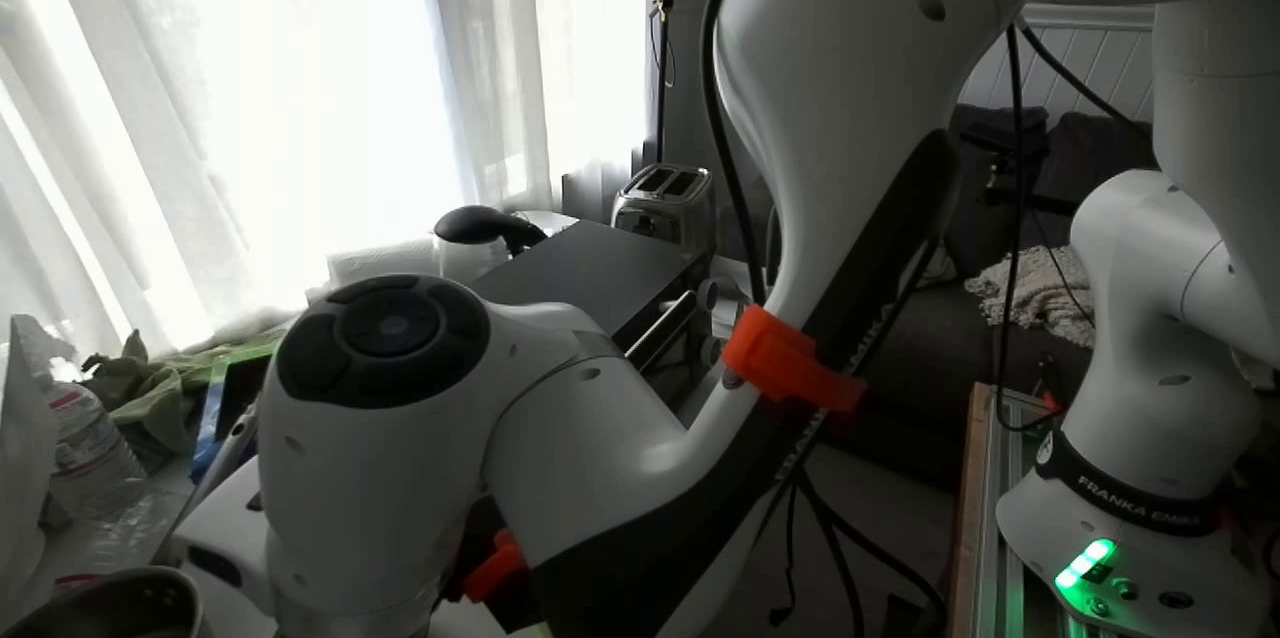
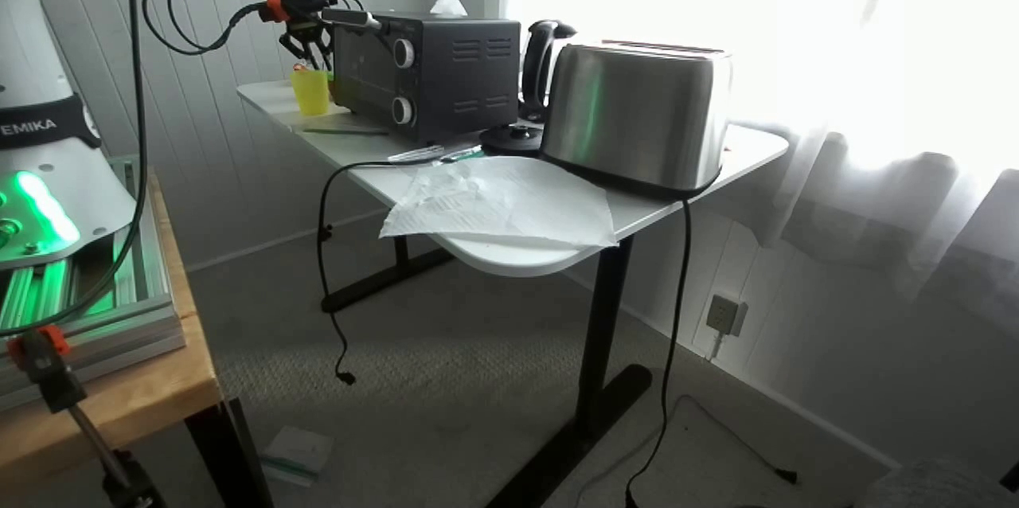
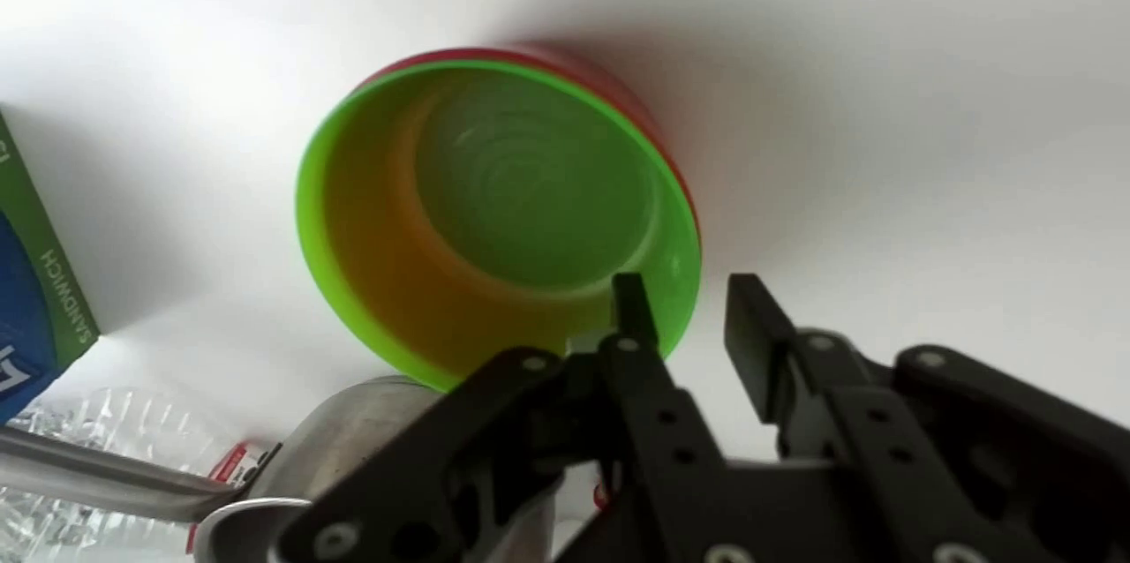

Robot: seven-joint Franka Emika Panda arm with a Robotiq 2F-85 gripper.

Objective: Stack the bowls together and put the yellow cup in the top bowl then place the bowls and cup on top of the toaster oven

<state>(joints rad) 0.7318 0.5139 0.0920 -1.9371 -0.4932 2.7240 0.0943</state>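
In the wrist view the yellow-green bowl [image 3: 530, 183] sits nested inside the magenta-pink bowl [image 3: 587, 73] on the white table. My gripper [image 3: 689, 289] is open and empty. Its left finger overlaps the inside of the yellow-green bowl near the rim; its right finger is outside. I cannot tell how high the tips are above the rim. In an exterior view the gripper [image 2: 321, 64] is just above and behind the yellow cup [image 2: 310, 91], which stands upright beside the toaster oven [image 2: 462, 74]. The cup is out of the wrist view. The oven's top [image 1: 590, 268] also shows.
A metal pot [image 3: 353, 422] stands close to the bowls, with a plastic bottle [image 3: 132, 435] behind it. A sandwich-bag box [image 3: 35, 281] lies at the left. A kettle [image 2: 539, 62], a steel toaster [image 2: 637, 110] and white paper [image 2: 509, 201] are on the oven's other side.
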